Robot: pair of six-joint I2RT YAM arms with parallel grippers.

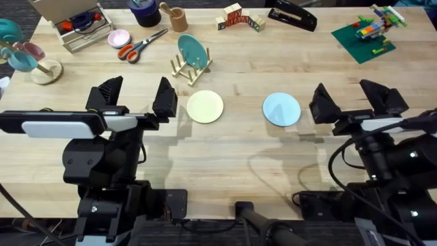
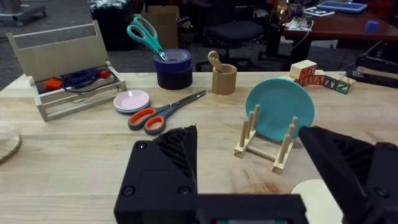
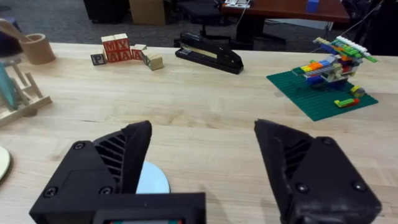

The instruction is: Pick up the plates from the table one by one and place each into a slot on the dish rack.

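Note:
Two plates lie flat on the table point(image 1: 232, 147): a pale yellow plate point(image 1: 205, 106) left of centre and a light blue plate point(image 1: 281, 109) right of centre. Behind the yellow plate stands the small wooden dish rack point(image 1: 190, 68), with a teal plate point(image 1: 192, 51) upright in one slot. My left gripper point(image 1: 136, 96) hovers open just left of the yellow plate, nothing between its fingers. My right gripper point(image 1: 351, 99) is open just right of the blue plate. The left wrist view shows the rack point(image 2: 268, 140), the teal plate point(image 2: 280, 109) and the yellow plate's edge point(image 2: 314, 196). The blue plate point(image 3: 152, 179) peeks out between the right fingers.
Along the far edge: scissors point(image 1: 142, 45), a small pink dish point(image 1: 119, 37), a wooden tray point(image 1: 76, 24), a wooden cup point(image 1: 177, 17), letter blocks point(image 1: 237, 18), a black stapler point(image 1: 292, 14) and a toy-brick model on a green plate point(image 1: 369, 33). A mug stand point(image 1: 34, 61) is at far left.

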